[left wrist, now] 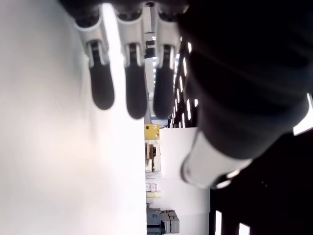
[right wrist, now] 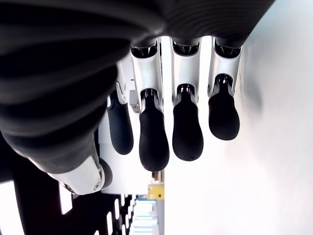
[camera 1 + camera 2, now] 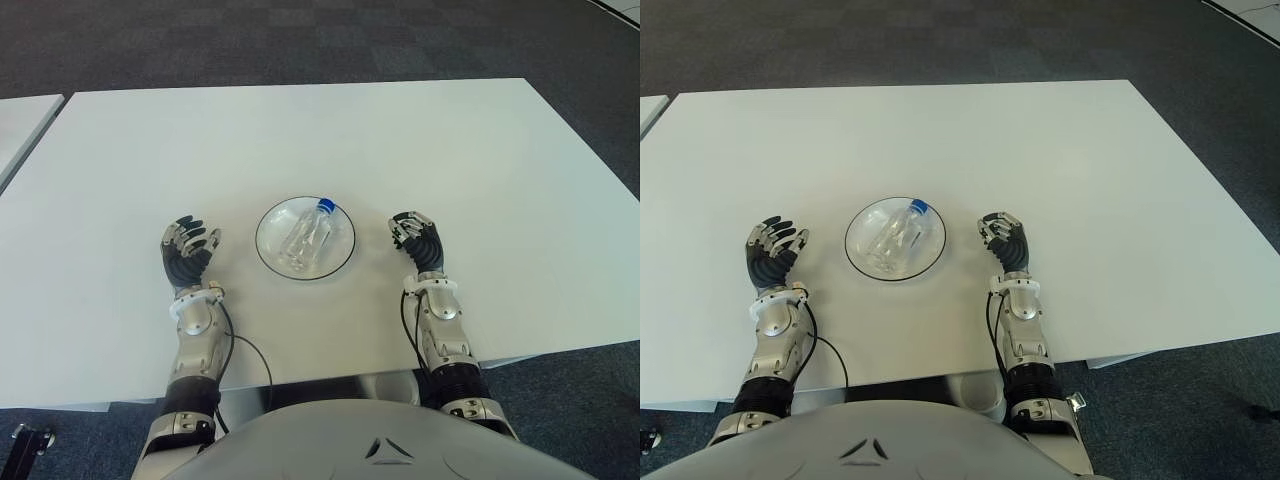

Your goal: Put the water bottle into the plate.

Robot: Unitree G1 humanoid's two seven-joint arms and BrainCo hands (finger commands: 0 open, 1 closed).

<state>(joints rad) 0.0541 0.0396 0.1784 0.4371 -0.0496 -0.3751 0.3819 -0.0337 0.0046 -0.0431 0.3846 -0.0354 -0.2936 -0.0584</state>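
A clear water bottle [image 3: 306, 239] with a blue cap lies on its side inside a clear round plate [image 3: 339, 258] near the front middle of the white table [image 3: 300, 140]. My left hand [image 3: 188, 247] shows to the left of the plate, fingers relaxed and holding nothing. My right hand [image 3: 417, 238] shows to the right of the plate, also with nothing in it. In the left wrist view the fingers [image 1: 129, 93] extend over bare table, and in the right wrist view the fingers [image 2: 183, 132] hang loose.
A second white table's corner [image 3: 20, 115] shows at the far left. Dark carpet [image 3: 300, 40] lies beyond the table's far edge. A black cable [image 3: 250, 360] runs near my left forearm.
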